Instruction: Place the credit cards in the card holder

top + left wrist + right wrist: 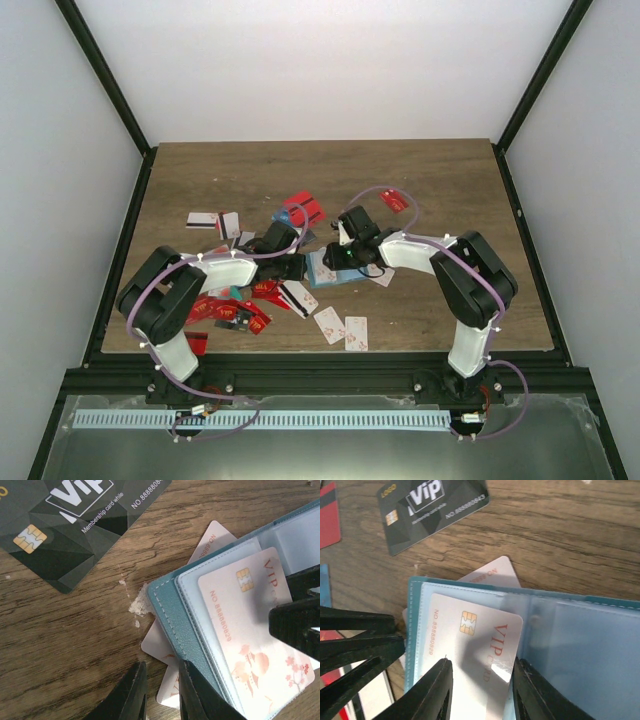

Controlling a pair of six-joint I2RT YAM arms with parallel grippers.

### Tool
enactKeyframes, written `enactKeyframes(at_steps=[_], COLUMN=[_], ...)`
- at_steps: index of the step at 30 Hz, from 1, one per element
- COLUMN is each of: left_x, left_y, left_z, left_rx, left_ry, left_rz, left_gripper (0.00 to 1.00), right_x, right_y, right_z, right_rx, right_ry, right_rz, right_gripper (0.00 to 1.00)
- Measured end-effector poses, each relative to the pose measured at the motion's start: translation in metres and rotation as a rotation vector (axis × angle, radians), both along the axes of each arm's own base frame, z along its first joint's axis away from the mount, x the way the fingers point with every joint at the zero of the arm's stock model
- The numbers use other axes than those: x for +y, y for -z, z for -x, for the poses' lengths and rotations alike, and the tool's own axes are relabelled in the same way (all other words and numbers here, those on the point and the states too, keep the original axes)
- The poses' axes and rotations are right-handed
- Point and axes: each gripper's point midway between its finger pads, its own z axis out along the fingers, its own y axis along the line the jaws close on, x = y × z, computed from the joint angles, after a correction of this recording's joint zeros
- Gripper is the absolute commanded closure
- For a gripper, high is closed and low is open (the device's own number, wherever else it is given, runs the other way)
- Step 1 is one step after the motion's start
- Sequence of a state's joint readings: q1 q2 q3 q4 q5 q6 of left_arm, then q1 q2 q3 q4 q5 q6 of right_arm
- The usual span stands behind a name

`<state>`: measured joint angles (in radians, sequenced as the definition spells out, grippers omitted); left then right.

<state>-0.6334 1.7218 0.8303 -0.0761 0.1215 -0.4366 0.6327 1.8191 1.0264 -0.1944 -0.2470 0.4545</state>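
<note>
The teal card holder lies open mid-table, its light blue pockets up. A white VIP card lies on its left pocket. My right gripper is part open over this card. My left gripper is at the holder's outer edge with a narrow gap between its jaws. One finger rests on the teal cover, and nothing is held between them. More white cards lie under the holder.
A dark VIP card lies just beyond the holder. Red cards sit behind it, with more at the front left. White cards lie near the front edge. Black-striped cards lie at the left.
</note>
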Motion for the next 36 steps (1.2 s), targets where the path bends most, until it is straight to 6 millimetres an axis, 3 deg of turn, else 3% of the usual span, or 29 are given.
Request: enactKeyframes(at_steps=[11,18,22,25,31,36], left_x=[-0.001,-0.001,0.001,0.005,-0.002,-0.033], left_y=[0.000,0.000,-0.002,-0.010,-0.041,-0.053], left_z=[0.001,0.002,0.004,0.006,0.017,0.045], left_rx=[0.006,0.009,0.015,0.008,-0.045,-0.042], left_ry=[0.007,0.007,0.005,0.000,0.029,0.148], left_rz=[0.008,0.008,-0.002,-0.009,0.025,0.081], left_gripper=[0.79,0.79,0.77,0.74,0.69,0.68], right_x=[0.015,0.014,0.010,0.007,-0.014,-0.044], right_y=[-0.007,-0.007,-0.012,-0.034,-0.076,-0.073], right_z=[0.007,0.008,0.010,0.012,0.039,0.082], right_rx=[0.028,0.031,0.025,-0.013,-0.054,0.012], right_ry=[-0.054,-0.057,-0.055,-0.052,-0.006,0.078], right_rz=[-0.085,-0.081,-0.069,-0.089,-0.146,-0.186], right_gripper=[0.65,0.63,0.54,0.45,0.31,0.30])
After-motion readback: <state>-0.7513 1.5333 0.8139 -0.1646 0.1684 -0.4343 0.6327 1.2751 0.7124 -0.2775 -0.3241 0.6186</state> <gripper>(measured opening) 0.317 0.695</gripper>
